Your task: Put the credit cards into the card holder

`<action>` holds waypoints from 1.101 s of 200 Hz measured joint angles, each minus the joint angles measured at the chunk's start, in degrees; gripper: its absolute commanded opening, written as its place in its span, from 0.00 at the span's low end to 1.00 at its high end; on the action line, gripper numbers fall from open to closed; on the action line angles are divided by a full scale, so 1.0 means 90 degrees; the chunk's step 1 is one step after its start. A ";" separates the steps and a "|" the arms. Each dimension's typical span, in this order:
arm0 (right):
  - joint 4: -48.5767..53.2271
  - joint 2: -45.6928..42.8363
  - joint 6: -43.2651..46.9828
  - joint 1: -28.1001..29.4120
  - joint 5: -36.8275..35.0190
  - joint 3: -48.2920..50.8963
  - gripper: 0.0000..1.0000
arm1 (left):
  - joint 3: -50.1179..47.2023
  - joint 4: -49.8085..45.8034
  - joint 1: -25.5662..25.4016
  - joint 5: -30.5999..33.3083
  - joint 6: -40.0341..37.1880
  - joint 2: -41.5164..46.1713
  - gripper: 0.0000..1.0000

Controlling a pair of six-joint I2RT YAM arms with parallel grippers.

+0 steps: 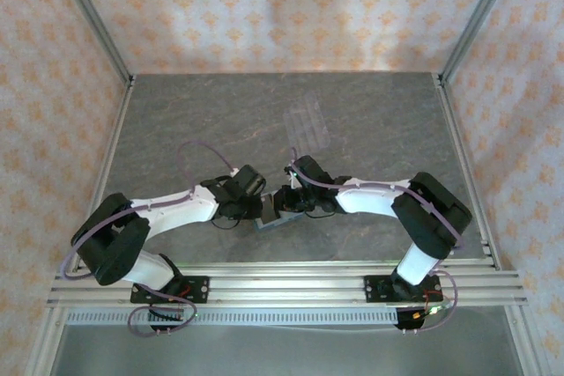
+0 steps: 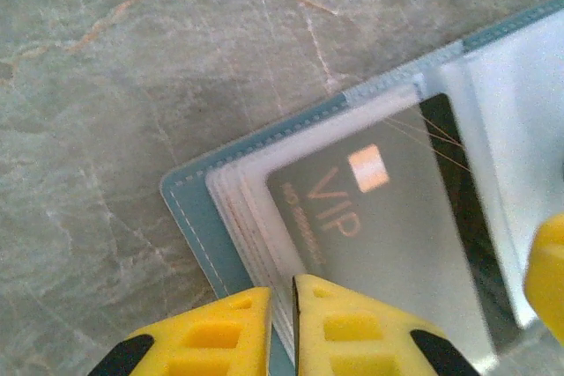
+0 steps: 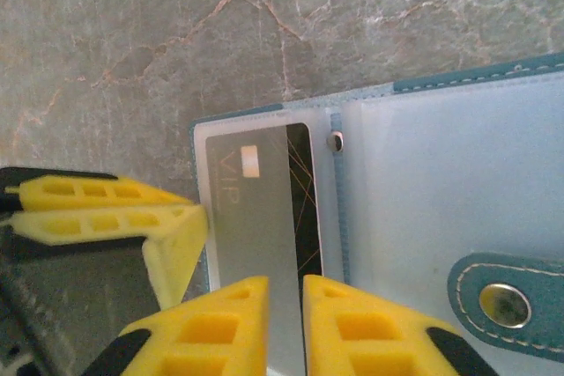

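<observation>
With my right claw [image 3: 285, 295] nipped almost shut on the black card [image 3: 256, 217] and my left claw [image 2: 282, 295] clamping the card holder [image 2: 185, 217] beside it, I judge a skewed push risks jamming.

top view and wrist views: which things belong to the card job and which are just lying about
Job: card holder, lying open; black VIP card, on its sleeved page.
Lying about: clear ridged tray, farther back on the table.
</observation>
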State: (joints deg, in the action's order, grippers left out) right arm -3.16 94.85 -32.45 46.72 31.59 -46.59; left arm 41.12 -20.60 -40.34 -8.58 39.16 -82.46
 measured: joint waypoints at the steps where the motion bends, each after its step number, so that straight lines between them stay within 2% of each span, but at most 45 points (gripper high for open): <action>1: 0.0005 0.0000 0.0007 0.0000 0.0000 -0.0007 0.15 | 0.0000 -0.0007 0.0000 -0.0005 -0.0007 0.0015 0.17; 43: 0.0260 0.0002 0.0168 -0.0041 -0.0090 -0.0143 0.06 | -0.0012 -0.0168 0.0143 -0.0066 -0.0027 0.0534 0.16; 74: 0.0522 0.0087 0.0294 -0.0102 -0.0194 -0.0350 0.00 | -0.0085 -0.0223 0.0301 -0.0063 -0.0032 0.0578 0.08; 164: 0.0653 0.0585 0.0350 -0.0102 -0.0233 -0.0549 0.00 | -0.0090 -0.0163 0.0321 -0.0080 -0.0032 -0.0160 0.04; 220: 0.0631 0.0636 0.0347 -0.0039 -0.0206 -0.0576 0.00 | -0.0151 0.0029 0.0321 -0.0126 -0.0027 -0.0209 0.03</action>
State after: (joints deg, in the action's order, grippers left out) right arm 2.52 100.57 -29.32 46.37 29.74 -51.77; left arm 39.77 -20.34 -37.45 -9.72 38.92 -84.33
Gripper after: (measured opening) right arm 0.044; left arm 0.042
